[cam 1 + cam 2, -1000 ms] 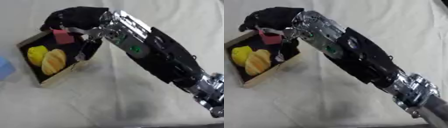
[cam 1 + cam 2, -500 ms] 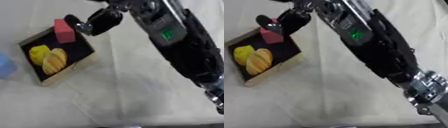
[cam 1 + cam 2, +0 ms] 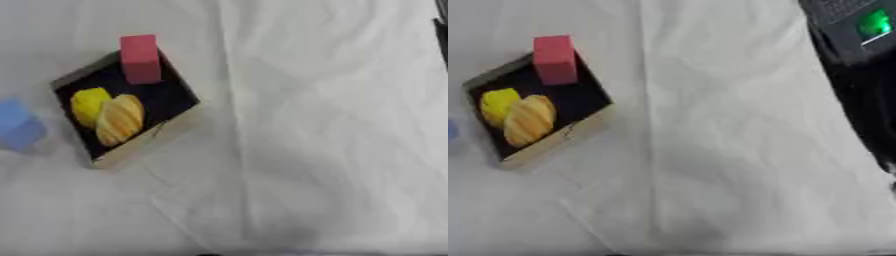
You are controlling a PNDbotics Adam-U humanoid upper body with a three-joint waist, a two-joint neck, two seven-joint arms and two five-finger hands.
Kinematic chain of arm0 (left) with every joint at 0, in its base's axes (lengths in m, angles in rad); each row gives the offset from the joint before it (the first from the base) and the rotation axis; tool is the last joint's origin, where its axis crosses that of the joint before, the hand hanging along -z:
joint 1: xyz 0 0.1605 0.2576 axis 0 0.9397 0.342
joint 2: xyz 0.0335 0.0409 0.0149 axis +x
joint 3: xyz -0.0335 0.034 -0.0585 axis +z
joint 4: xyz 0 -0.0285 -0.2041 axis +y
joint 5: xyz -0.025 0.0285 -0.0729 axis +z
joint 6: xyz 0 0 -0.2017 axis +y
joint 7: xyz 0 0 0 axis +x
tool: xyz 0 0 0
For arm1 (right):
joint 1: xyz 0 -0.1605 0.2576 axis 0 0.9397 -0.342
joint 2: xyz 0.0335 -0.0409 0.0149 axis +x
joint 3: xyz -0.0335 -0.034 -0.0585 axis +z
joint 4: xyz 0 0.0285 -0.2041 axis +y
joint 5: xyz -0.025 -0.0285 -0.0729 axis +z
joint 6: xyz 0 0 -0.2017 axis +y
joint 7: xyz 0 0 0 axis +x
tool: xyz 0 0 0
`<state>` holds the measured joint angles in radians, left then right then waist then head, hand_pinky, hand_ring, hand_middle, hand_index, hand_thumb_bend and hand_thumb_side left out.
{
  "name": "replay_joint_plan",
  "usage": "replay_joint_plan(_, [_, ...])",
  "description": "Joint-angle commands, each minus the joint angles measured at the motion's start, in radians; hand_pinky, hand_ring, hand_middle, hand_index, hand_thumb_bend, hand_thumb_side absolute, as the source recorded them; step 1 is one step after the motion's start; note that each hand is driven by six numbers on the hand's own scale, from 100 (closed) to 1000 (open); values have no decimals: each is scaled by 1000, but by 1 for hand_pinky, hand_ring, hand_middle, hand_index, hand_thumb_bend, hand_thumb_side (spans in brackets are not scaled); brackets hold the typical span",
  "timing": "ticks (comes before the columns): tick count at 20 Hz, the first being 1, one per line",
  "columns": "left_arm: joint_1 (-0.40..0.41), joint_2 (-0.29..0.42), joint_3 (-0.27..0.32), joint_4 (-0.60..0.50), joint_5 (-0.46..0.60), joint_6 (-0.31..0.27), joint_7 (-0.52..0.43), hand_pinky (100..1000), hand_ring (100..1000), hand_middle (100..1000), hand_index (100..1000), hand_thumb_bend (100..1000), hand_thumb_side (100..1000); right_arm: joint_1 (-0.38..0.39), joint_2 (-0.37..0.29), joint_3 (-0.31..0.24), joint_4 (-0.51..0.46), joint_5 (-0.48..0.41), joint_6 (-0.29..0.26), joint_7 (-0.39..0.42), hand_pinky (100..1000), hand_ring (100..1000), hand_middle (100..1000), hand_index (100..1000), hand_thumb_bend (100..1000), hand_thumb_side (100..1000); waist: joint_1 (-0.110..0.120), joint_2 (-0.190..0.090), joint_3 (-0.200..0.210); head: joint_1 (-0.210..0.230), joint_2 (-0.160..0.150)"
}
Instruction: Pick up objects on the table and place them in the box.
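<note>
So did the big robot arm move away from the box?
Yes. It was over the box holding the red block; now the block stands in the box's far corner and the arm sits at the right edge.

White cloth covers the tabletop [image 3: 332,125]. Box [image 3: 149,142]: pale tan rim, black interior. Contents: red block [image 3: 140,59], yellow object [image 3: 87,102], ridged orange-yellow object [image 3: 120,120]. Far left: blue block [image 3: 17,125].

Right hand gone; red block [image 3: 140,58] in box [image 3: 144,145].

Both head eyes look down, sharing the box [image 3: 140,142].
</note>
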<state>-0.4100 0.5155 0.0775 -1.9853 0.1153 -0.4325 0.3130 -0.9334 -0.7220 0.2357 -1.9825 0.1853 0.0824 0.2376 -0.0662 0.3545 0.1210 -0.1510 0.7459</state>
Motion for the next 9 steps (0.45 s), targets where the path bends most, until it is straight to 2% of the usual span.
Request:
replay_joint_plan(1, [13, 79, 4, -15, -24, 23, 9, 685, 680, 621, 765, 100, 371, 33, -126, -49, -17, -83, -48, -120, 909, 889, 775, 860, 100, 100, 6, -32, -5, 19, -10])
replay_joint_plan(5, [64, 191, -2, -15, -78, 64, 18, 681, 677, 617, 765, 100, 345, 162, -245, -108, -17, -169, -117, -259, 907, 870, 756, 842, 100, 100, 7, -24, -18, 30, -18])
replay_joint_plan(9, [147, 325, 1, -15, -165, 125, 31, 685, 679, 619, 770, 100, 293, 297, -321, -196, -17, -232, -186, -391, 904, 855, 741, 828, 100, 100, 15, -10, -34, 44, -28])
